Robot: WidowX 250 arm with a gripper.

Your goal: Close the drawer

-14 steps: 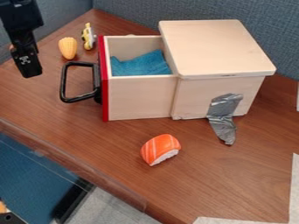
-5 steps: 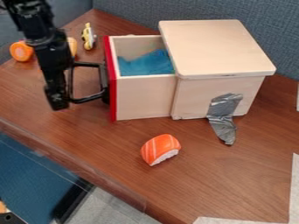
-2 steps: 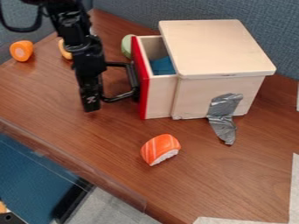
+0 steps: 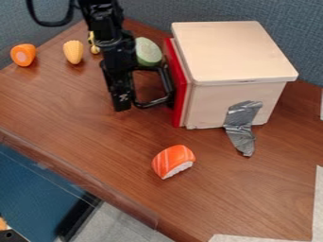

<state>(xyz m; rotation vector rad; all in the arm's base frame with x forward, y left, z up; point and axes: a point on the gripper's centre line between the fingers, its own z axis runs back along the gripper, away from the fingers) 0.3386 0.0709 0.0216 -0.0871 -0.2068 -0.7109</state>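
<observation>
The black gripper (image 4: 122, 100) hangs down left of the wooden box (image 4: 236, 56), its lower part against the outer side of the black handle (image 4: 165, 90). That handle is fixed to the red front of the drawer (image 4: 180, 87), which stands almost flush with the box, with a thin strip of pale wood between them. The drawer's inside is hidden under the box top.
A salmon sushi toy (image 4: 174, 161) lies in front of the box. Behind the arm are a green round toy (image 4: 148, 52), a yellow toy (image 4: 94, 46) and a corn toy (image 4: 73, 51). An orange toy (image 4: 23, 55) sits far left. Grey tape (image 4: 242, 126) runs from box to table.
The gripper came in from the upper left to the handle, then moved right. The drawer slid right into the box, its blue cloth passing out of sight, and the green toy came into view.
</observation>
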